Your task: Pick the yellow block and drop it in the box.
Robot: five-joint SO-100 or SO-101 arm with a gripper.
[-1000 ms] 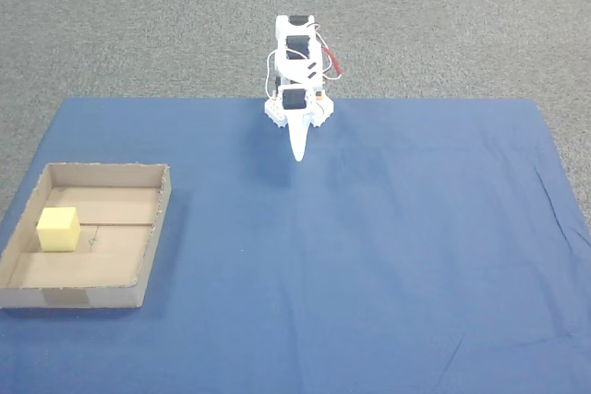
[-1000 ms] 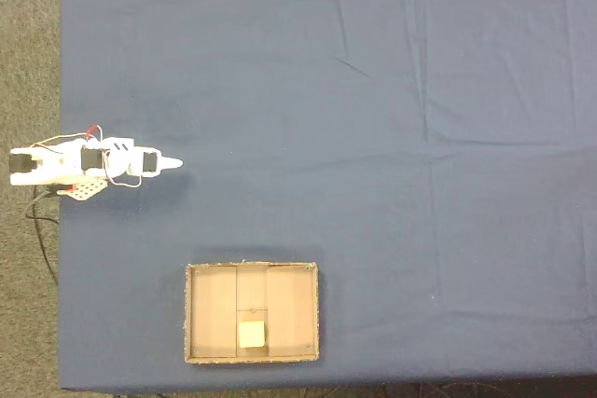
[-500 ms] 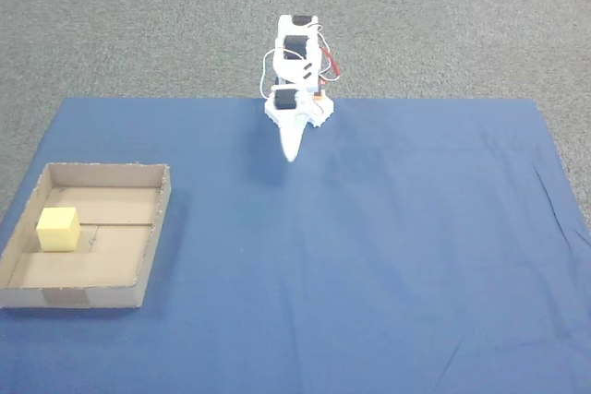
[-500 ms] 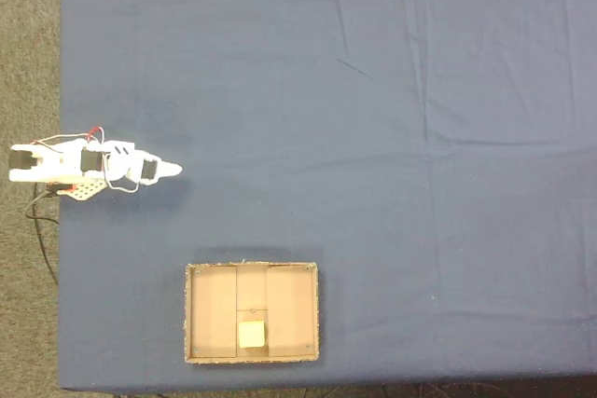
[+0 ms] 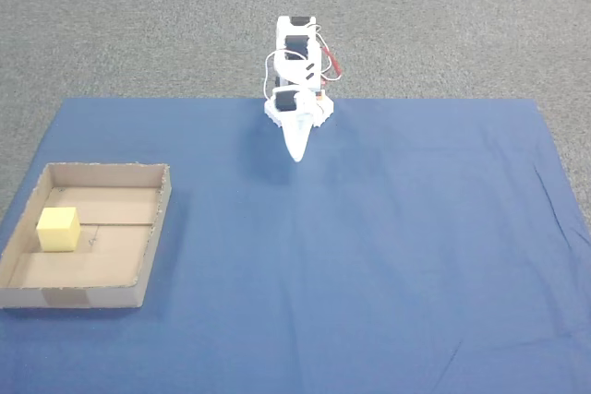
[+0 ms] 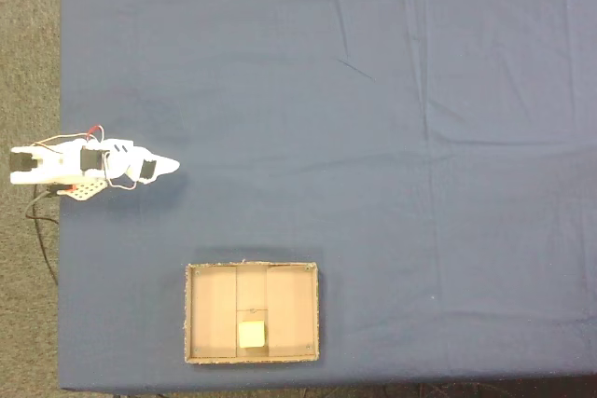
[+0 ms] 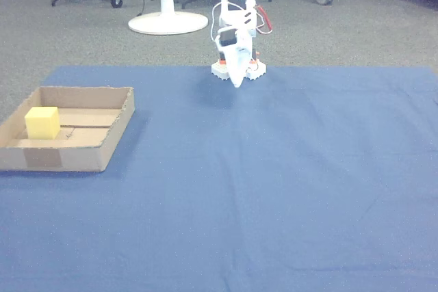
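- yellow block (image 5: 56,230) seen inside the box (image 5: 155,228), flat on its floor by the left wall in a fixed view; a cube, no long axis.
- gripper (image 5: 297,156) folded near the base, fingers pressed together, nothing held, well apart from the box.

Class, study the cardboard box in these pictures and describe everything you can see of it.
The box is a shallow, open-topped rectangular tray of brown cardboard with low walls, a seam across its floor and a tape patch on its near wall. It lies flat on the blue cloth near the left edge in a fixed view. The yellow block sits inside.
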